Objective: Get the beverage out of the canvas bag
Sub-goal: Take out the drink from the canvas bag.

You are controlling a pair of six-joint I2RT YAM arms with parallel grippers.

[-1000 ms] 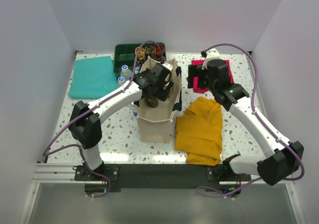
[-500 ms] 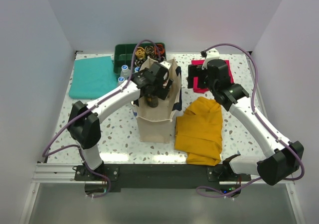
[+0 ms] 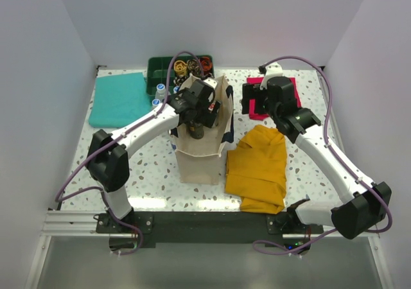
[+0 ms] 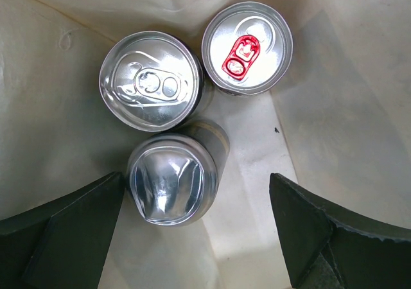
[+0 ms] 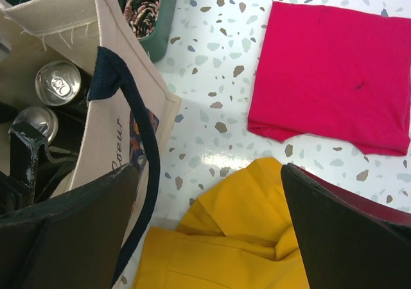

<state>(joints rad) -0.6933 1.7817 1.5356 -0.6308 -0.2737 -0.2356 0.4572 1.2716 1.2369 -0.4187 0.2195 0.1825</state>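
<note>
The cream canvas bag (image 3: 199, 164) with navy handles stands upright at the table's middle. Inside it the left wrist view shows three beverage cans: one with a silver tab (image 4: 151, 80), one with a red tab (image 4: 247, 48) and a third showing a dented silver end (image 4: 170, 180). My left gripper (image 4: 196, 231) hangs open in the bag's mouth (image 3: 196, 119), its left finger (image 4: 58, 237) beside the dented can, touching none of them. My right gripper (image 5: 205, 225) is open and empty above the table right of the bag (image 5: 122, 90), over the yellow cloth's edge.
A mustard-yellow cloth (image 3: 258, 170) lies right of the bag. A red cloth (image 5: 327, 77) lies behind it. A green bin (image 3: 160, 67) with small items sits at the back, with blue-capped bottles (image 3: 157, 96) and a teal cloth (image 3: 119, 99) to its left.
My left gripper has shifted slightly toward the back inside the bag's mouth. The right arm has stayed where it was.
</note>
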